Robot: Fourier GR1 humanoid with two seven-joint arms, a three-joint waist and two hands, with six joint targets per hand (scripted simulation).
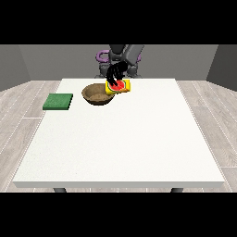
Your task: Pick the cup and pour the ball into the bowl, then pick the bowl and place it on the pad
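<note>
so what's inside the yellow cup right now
The tilted yellow cup shows a red watermelon print on its side. A black hand covers its back, so the inside is hidden. The brown bowl beside it looks empty.

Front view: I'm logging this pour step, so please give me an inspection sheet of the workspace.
Surface: large white table, bare over its near part.
Job's things: yellow cup with a red watermelon print on its side, tilted beside the rim of the brown round bowl; flat green square pad at the table's left edge; ball not told apart.
Clutter: nothing seen.
Hands: one black hand curled round the cup; the other is not seen.
Cables: nothing seen.
Surroundings: grey plank floor, grey walls.
</note>
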